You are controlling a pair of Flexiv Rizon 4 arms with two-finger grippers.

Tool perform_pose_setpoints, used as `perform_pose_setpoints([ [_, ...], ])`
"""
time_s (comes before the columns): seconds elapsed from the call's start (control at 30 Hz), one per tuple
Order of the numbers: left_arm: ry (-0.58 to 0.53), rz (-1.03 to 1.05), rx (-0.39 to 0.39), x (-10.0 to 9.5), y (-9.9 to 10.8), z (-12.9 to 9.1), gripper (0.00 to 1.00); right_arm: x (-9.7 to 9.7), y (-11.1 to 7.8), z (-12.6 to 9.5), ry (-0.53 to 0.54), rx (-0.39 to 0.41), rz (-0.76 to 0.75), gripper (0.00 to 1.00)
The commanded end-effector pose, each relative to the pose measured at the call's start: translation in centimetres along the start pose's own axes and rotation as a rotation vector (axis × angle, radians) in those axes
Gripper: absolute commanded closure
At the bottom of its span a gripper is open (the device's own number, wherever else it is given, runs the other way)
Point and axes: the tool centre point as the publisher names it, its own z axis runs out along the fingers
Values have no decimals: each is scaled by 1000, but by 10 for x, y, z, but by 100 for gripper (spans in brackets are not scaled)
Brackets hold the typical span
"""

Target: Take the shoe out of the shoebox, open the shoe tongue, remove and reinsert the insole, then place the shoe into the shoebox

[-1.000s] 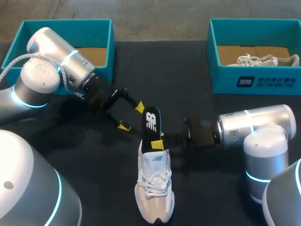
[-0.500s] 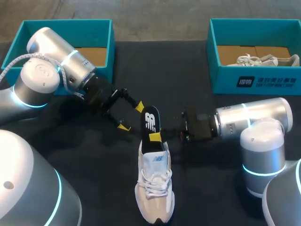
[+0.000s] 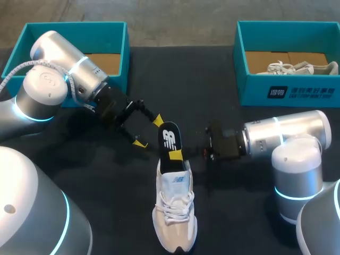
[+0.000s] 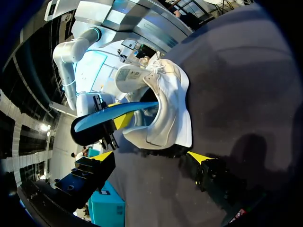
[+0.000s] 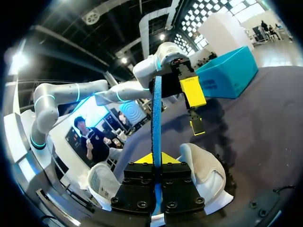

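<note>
A white sneaker (image 3: 174, 210) lies on the dark table with its heel toward the far side. A black insole (image 3: 170, 139) with a blue underside sticks up out of its heel opening. My right gripper (image 3: 177, 154) comes in from the right and is shut on the insole's lower part. In the right wrist view the insole (image 5: 156, 118) stands edge-on between the shut fingers (image 5: 156, 161), with the sneaker (image 5: 203, 170) under them. My left gripper (image 3: 149, 132) is open just left of the insole, not touching it. In the left wrist view the sneaker (image 4: 165, 104) and insole (image 4: 109, 118) lie ahead of the open gripper (image 4: 151, 156).
A teal shoebox (image 3: 114, 32) with a cardboard floor stands at the back left, behind my left arm. A second teal shoebox (image 3: 287, 93) at the back right holds another white shoe (image 3: 297, 67). Bare dark table lies between the boxes.
My right gripper has moved slightly left and shut on the insole. The insole's top has dipped a little. The left arm has kept still.
</note>
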Motion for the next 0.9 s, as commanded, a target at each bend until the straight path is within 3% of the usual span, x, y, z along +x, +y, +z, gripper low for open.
perform_pose_setpoints([
  [0.03,0,1,0,0,0,0,0,2,-3,2,-7,5,8,100],
  [0.53,0,1,0,0,0,0,0,-12,-26,8,3,-22,75,100],
  [0.9,0,1,0,0,0,0,0,0,-43,3,-12,-35,105,100],
])
